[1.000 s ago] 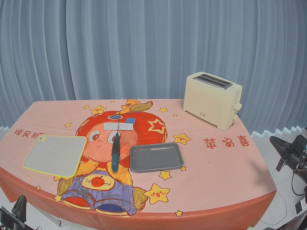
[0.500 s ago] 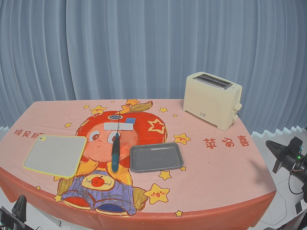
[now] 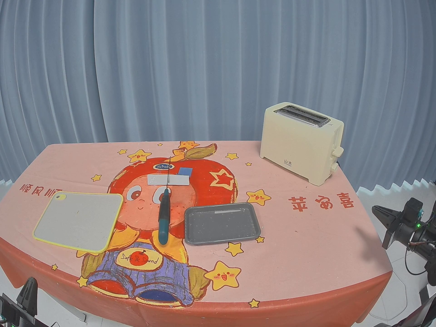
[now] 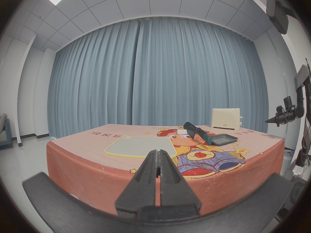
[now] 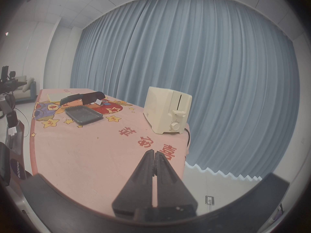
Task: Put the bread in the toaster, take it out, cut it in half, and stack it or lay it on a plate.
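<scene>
Table (image 3: 318, 250) carries toaster (image 3: 301, 141) at its far right corner; left gripper (image 4: 158, 165) and right gripper (image 5: 155, 169) sit fingers-together, so I judge loading unstarted: next, open one to grasp.

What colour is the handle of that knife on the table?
Teal, a dark blue-green; the knife handle shows best in the head view.

Wide gap btwn tray (image 3: 222, 227) & toaster (image 3: 299, 144); knife (image 3: 163, 214) close on tray's left, cutting board (image 3: 78, 221) beyond.
</scene>
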You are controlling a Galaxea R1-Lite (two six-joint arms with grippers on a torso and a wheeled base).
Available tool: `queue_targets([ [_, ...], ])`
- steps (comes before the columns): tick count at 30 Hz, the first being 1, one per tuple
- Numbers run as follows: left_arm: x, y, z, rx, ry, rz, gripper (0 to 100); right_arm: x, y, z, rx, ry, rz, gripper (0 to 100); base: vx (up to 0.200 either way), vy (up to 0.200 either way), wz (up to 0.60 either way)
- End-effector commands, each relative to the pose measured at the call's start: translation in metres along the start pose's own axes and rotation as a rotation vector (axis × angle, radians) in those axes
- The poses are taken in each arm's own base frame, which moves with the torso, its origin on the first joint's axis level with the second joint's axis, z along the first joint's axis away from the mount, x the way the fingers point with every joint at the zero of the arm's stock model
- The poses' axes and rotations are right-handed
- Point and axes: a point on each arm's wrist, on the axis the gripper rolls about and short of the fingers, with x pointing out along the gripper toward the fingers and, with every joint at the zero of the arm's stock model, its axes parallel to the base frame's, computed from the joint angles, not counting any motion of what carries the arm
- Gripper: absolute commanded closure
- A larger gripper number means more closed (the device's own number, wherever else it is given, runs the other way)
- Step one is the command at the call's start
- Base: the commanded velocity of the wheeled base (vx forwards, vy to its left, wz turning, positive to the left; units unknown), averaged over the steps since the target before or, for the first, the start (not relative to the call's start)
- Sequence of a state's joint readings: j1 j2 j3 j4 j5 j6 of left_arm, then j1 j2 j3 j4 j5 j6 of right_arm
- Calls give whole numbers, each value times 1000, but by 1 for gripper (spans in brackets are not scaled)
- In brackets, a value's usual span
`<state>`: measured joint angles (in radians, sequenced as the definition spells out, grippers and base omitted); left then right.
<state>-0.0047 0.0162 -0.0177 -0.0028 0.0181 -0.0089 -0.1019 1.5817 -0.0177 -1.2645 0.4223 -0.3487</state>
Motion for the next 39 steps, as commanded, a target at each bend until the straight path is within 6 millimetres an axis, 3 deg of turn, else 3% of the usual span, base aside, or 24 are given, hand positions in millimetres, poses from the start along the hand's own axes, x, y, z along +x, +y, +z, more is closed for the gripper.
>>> queue_targets([
  [1,1,0,-5,0,17,1,100,6,3,-12,32,66,29,100,0,0,0],
  [5,1,0,-5,0,17,1,100,40,-2,-7,45,53,73,100,0,0,0],
  [10,1,0,-5,0,17,1,100,88,-22,29,117,-103,46,100,0,0,0],
  [13,1,0,-5,0,17,1,100,110,-23,72,294,-252,76,100,0,0,0],
  [16,1,0,-5,0,17,1,100,119,-15,105,619,-351,125,100,0,0,0],
  [18,1,0,-5,0,17,1,100,122,-15,115,712,-383,129,100,0,0,0],
  [19,1,0,-5,0,17,1,100,128,-20,129,810,-442,124,100,0,0,0],
  [23,1,0,-5,0,17,1,100,146,-31,129,807,-471,69,100,0,0,0],
  [27,1,0,-5,0,17,1,100,147,-51,134,911,-516,74,100,0,0,0],
  [31,1,0,-5,0,17,1,100,147,-52,145,1120,-535,155,100,0,0,0],
  [39,1,0,-5,0,17,1,100,149,-60,142,1122,-532,151,100,0,0,0],
])
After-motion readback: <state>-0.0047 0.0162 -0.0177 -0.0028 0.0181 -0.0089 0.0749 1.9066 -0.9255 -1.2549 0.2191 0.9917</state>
